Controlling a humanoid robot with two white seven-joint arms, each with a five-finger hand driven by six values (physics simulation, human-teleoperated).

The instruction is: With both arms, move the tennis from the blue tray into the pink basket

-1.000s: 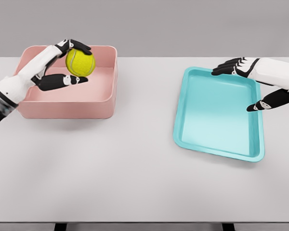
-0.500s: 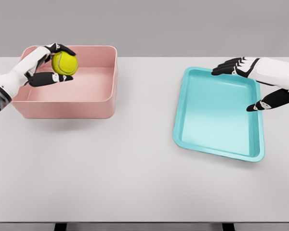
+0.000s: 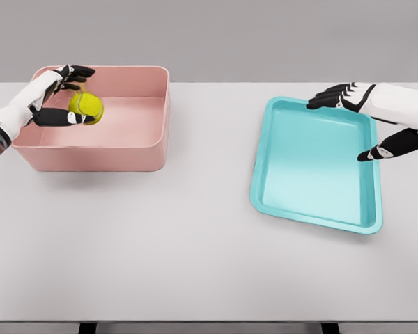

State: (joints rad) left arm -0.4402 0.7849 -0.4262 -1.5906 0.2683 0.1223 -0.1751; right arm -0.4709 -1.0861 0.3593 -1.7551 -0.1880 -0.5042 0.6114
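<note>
Lower now than a moment ago, the tennis ball (image 3: 86, 106) is partway down inside the pink basket (image 3: 125, 147), near its left wall, where before it was held above the rim. Around it, the left hand (image 3: 59, 97) has its dark fingers (image 3: 76, 71) curved over the top and its thumb beneath (whether they press the ball or have just loosened, I cannot tell). By the table's (image 3: 195, 250) right edge, the right hand (image 3: 369, 115) hovers unchanged over the blue tray's (image 3: 313, 216) far right corner, fingers spread, holding nothing.
</note>
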